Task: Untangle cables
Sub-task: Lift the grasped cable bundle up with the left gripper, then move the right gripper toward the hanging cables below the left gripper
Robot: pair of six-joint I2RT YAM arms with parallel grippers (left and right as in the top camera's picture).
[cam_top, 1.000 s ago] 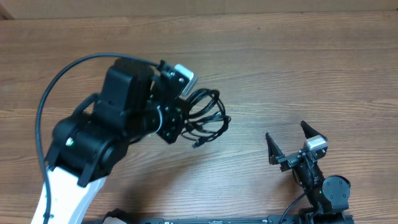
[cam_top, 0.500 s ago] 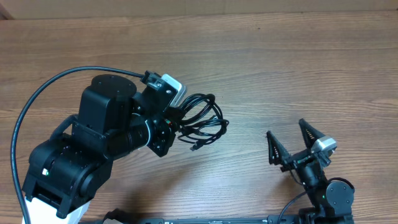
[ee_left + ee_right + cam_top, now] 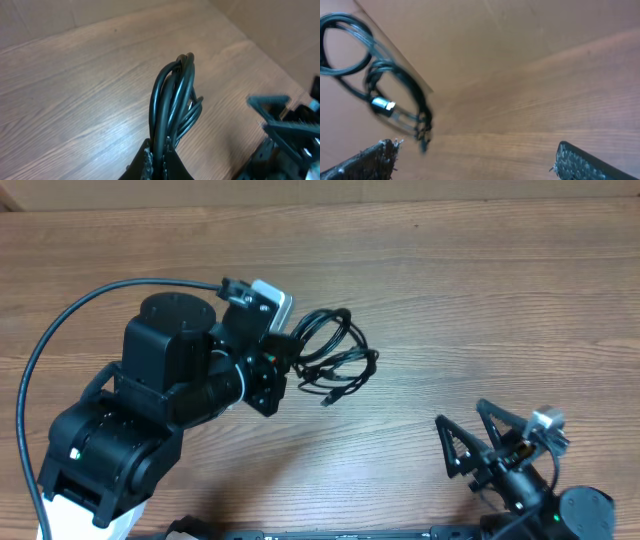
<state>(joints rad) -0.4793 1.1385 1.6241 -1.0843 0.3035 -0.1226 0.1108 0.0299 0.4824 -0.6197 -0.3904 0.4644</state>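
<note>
- Table (image 3: 480,290): bare wood beneath both pincers.
- Left gripper (image 3: 281,368): clamped tight on the cables (image 3: 335,358), which loop out just ahead of its fingertips.
- Right gripper (image 3: 462,418): jaws spread wide and empty, with the bundle well apart, ahead and to its left.
- Cables: I judge them light, limp and slick, so I'd pinch an outer loop opposite the left pincer.
- Plug (image 3: 383,105): small and rigid, dangling on my right pincer's side, and probably the firmest handle.
</note>
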